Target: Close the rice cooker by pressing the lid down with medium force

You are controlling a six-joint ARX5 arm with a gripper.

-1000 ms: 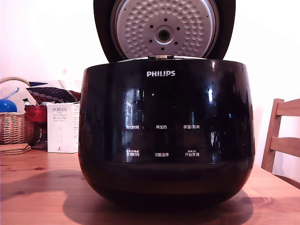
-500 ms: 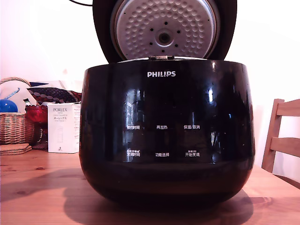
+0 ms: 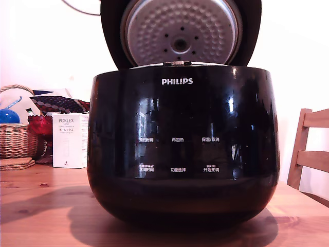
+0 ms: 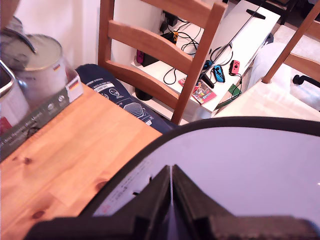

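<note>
black wedge-shaped fingers [image 4: 187,200]

The rice cooker [image 3: 182,154] reads "PHILIPS"; the white box [image 3: 70,140] reads "PORLEX".

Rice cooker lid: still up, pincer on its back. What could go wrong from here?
1. In the wrist view the pincer is shut, tips pressed against the smooth outer shell of the lid; it might slide off mid-push.
2. The lid leans only slightly forward; too soft a press may not latch it.
3. The rice cooker stands loose on the wooden table; an off-axis push could shift it.
</note>
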